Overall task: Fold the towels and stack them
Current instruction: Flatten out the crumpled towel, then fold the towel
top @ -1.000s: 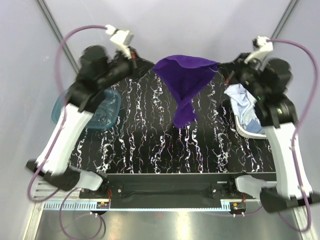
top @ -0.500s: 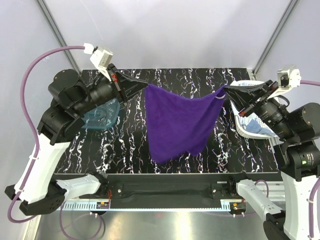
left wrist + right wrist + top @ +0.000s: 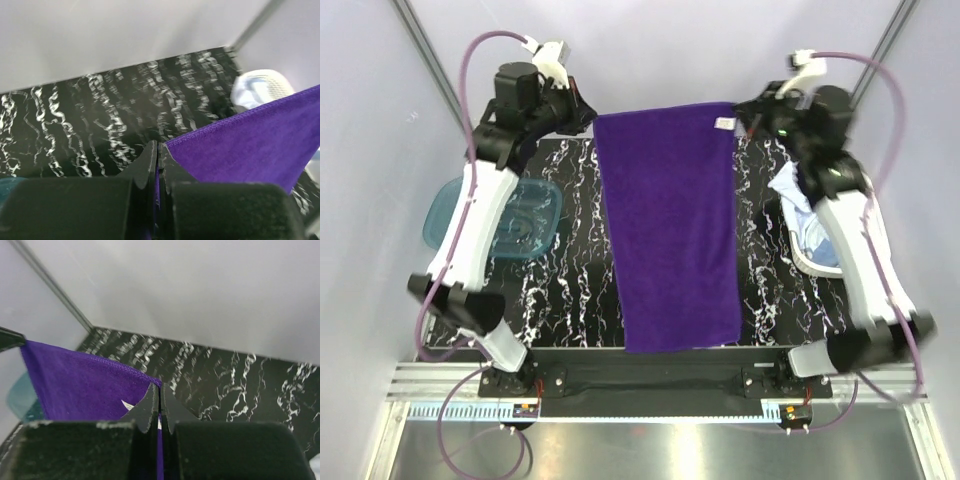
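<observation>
A deep purple towel point(image 3: 668, 230) is stretched out long and flat over the black marbled table, from the far edge to the near edge. My left gripper point(image 3: 590, 115) is shut on its far left corner, and my right gripper point(image 3: 748, 112) is shut on its far right corner, beside a small white label point(image 3: 726, 123). In the left wrist view, purple cloth point(image 3: 240, 150) runs from between the closed fingers of the left gripper point(image 3: 158, 150). The right wrist view shows the right gripper point(image 3: 160, 392) pinching the towel's hem point(image 3: 80, 385). A light blue towel point(image 3: 815, 225) lies bunched in the basket.
A translucent teal tray point(image 3: 515, 215) sits on the left side of the table. A white mesh basket point(image 3: 820, 262) stands at the right edge and also shows in the left wrist view as the basket point(image 3: 265, 85). Grey walls and frame posts close in the far side.
Both grippers have swung down and back to the far edge, pulling the purple towel from a hanging drape into a long flat sheet. Both stay shut on its corners.
</observation>
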